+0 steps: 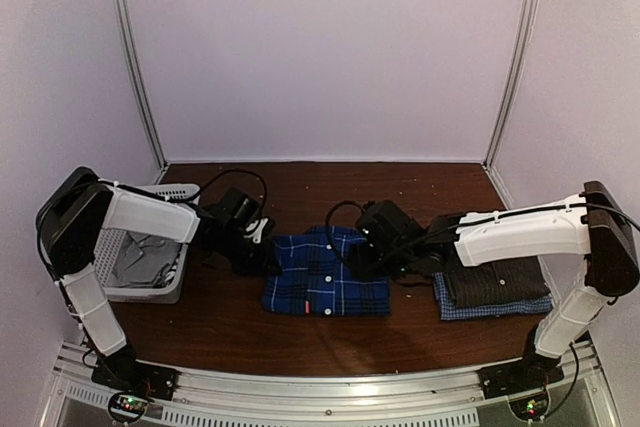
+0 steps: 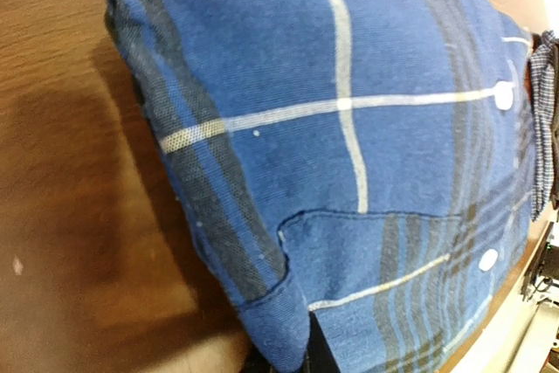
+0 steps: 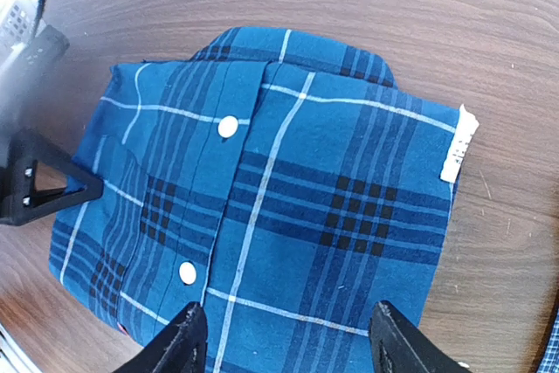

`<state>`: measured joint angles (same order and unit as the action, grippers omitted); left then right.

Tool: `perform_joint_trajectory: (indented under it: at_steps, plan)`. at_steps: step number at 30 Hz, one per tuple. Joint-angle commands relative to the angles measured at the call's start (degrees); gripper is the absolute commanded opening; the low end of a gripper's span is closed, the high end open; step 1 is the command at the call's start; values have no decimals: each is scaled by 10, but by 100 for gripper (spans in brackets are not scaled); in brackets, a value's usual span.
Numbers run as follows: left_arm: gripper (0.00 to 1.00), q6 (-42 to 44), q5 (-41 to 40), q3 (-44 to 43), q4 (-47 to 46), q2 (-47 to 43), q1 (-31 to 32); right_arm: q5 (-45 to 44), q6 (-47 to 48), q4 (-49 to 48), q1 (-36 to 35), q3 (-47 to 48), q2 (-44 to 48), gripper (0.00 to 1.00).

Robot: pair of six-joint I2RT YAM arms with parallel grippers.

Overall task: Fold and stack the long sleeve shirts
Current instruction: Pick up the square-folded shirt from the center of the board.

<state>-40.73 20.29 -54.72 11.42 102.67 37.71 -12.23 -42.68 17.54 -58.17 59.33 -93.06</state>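
The royal-blue plaid shirt lies folded in the middle of the brown table. My left gripper is at its left edge. In the left wrist view that shirt fills the frame, and a fold of its edge is pinched at my gripper, which is shut on it. My right gripper hangs open over the shirt's right part with nothing between its fingers. A dark grey checked shirt lies folded on a pale blue one at the right.
A white mesh basket stands at the left beside the left arm, with grey cloth inside. A white label sticks out of the blue shirt's right edge. The metal rail runs along the near table edge.
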Motion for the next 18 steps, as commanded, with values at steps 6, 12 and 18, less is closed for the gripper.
perform_joint_trajectory:
  at_steps: [6, 12, 18]
  plan:
    - [0, 34, -72, 15, 104, -116, -3, 29, -2, -30, 2, 21, -36, 60]
    - [0, 57, -90, 39, 156, -185, -29, 40, -11, -43, -2, 34, -72, 48]
    - [0, 82, -94, 34, 193, -227, -42, 54, -8, -47, -7, 70, -119, 39]
